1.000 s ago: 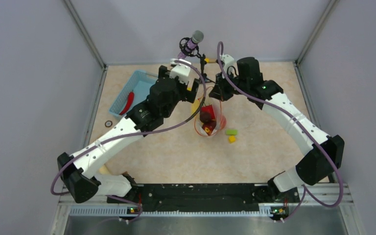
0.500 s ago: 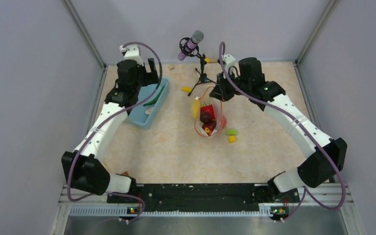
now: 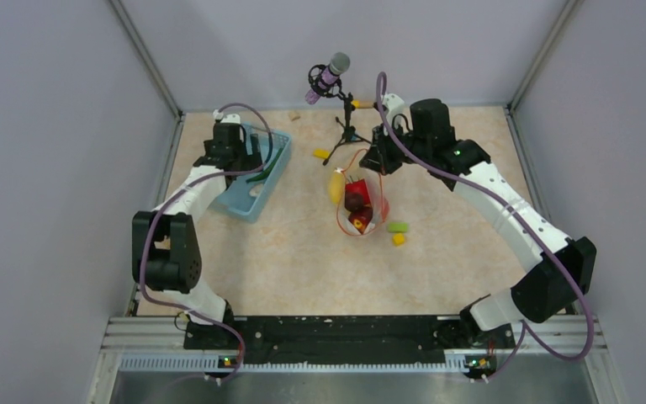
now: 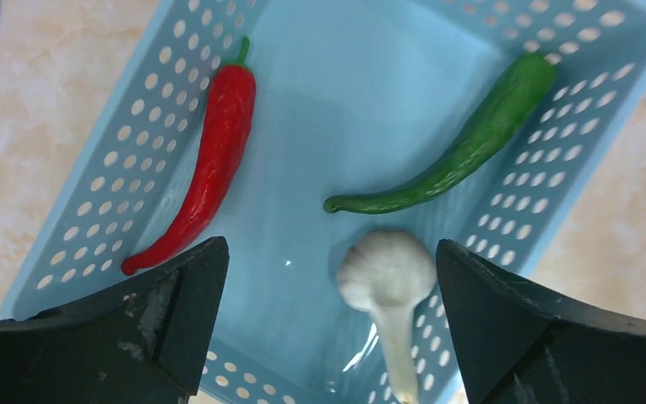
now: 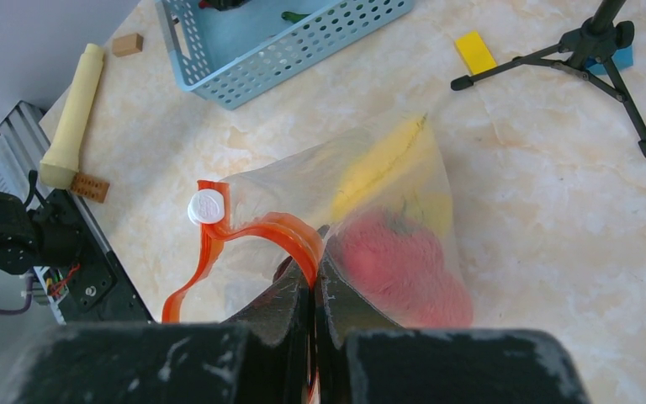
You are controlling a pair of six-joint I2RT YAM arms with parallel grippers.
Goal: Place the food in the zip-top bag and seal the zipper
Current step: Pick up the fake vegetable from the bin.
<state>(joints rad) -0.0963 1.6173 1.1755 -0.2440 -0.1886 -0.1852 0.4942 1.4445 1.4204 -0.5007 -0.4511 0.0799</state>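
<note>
Nearby, basket point(image 4: 92, 210) holding red chili point(image 4: 210, 160), microphone stand point(image 3: 346, 126) beyond bag point(image 5: 303, 185)

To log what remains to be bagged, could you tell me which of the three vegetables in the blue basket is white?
The garlic bulb, rounded with a stalk, beside the green chili's tip; the red chili lies along the opposite wall.

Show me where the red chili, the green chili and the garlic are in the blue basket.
red chili point(image 4: 210, 164), left wrist view, middle of its body
green chili point(image 4: 463, 151), left wrist view, middle of its body
garlic point(image 4: 387, 269), left wrist view, on the bulb
</note>
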